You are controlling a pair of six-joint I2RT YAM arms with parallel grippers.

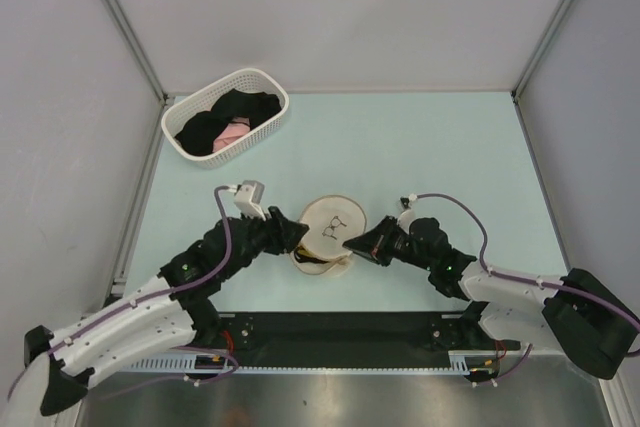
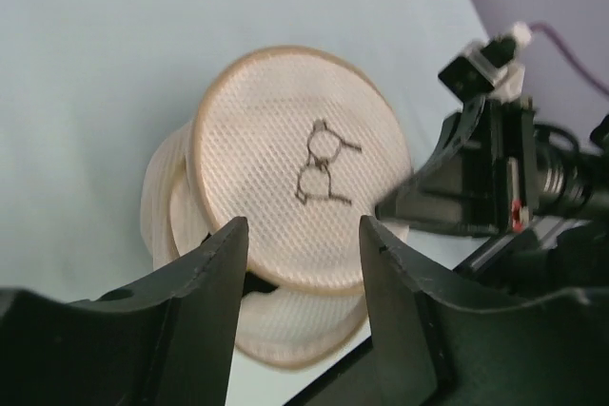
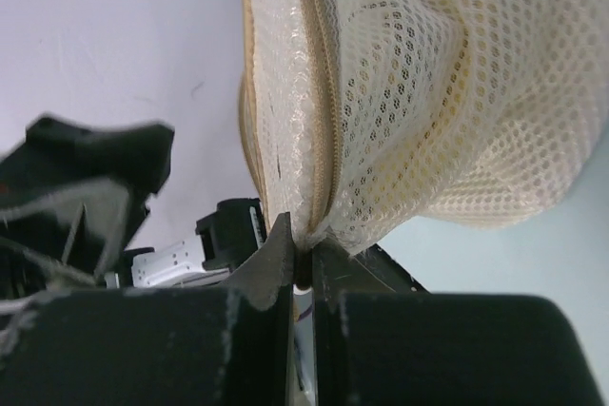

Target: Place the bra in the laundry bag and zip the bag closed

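My right gripper (image 3: 303, 256) is pinched tight on the laundry bag (image 1: 333, 223) at its seam, right where the zipper (image 3: 329, 111) runs down to the fingers. I can't tell whether it holds the pull tab or only mesh. My left gripper (image 2: 303, 252) has its jaws spread, straddling the bag's left rim without clamping it.

The bag sits near the middle of the table (image 1: 450, 147), towards its near edge, between the two arms. Its halves are not fully together on the near side. I see a strip of yellow between the halves, so I judge the bra is inside; a dark scrap (image 2: 257, 282) shows in the gap.

Risks as I see them:
- Pulling the zip with the left side unanchored would drag the whole pod along.
- A mesh-only pinch would slip.
- A strap in the gap could jam the zip.
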